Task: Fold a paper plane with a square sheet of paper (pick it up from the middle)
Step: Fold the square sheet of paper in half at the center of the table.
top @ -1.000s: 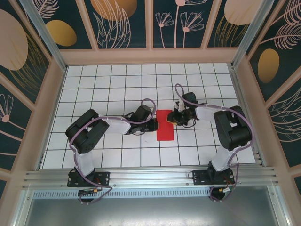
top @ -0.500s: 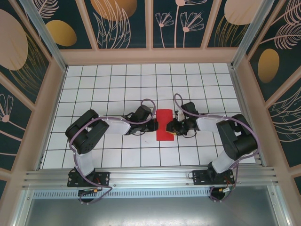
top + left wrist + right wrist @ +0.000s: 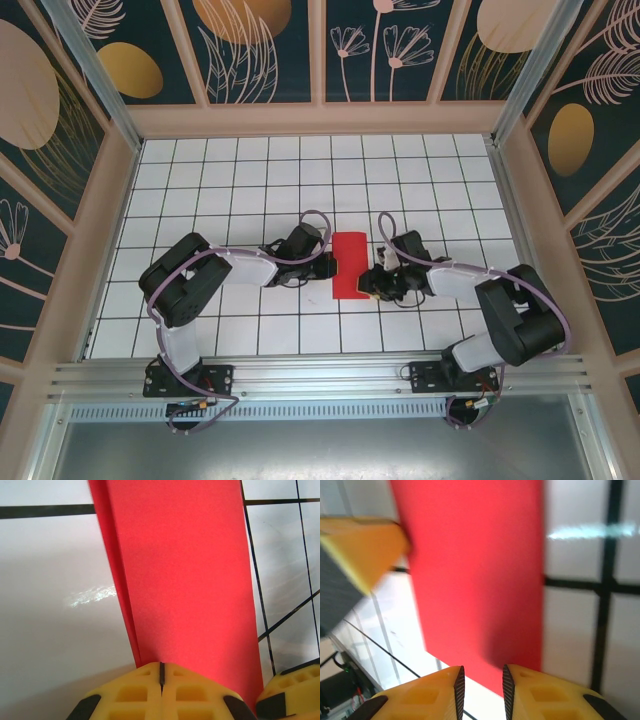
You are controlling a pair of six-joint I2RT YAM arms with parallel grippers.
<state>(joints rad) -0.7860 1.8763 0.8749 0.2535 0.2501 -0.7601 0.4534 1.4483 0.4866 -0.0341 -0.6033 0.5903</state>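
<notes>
**Both claws at the folded red paper**

We see the paper (image 3: 350, 264) lying flat on the white, black-gridded table (image 3: 250, 170). It is a bright red strip, folded so that it is longer than it is wide, and its long sides run away from the arm bases. In the left wrist view a second layer peeks out along one long edge of the paper, so the sheet is doubled there.

The left claw (image 3: 328, 267) sits at the paper's left edge, about halfway along it. From its own camera we see its yellow fingers (image 3: 132, 695) closed against each other, with only a hairline seam between them. Their tips lie at the end of the paper nearest the lens. We cannot tell whether any paper is caught in that seam or whether the tips merely rest on it.

The right claw (image 3: 376, 284) is at the paper's right edge, toward the corner closest to the arm bases. Its wrist view is blurred. Its yellow fingers (image 3: 427, 692) stand a narrow gap apart over the paper's edge, with red showing through the gap and nothing gripped between them. Across the paper from it, a finger of the left claw shows as a blurred yellow block.

The two claws face each other across the paper and are near one another. A yellow fingertip of the right claw shows just beside the paper's edge in the left wrist view.
</notes>
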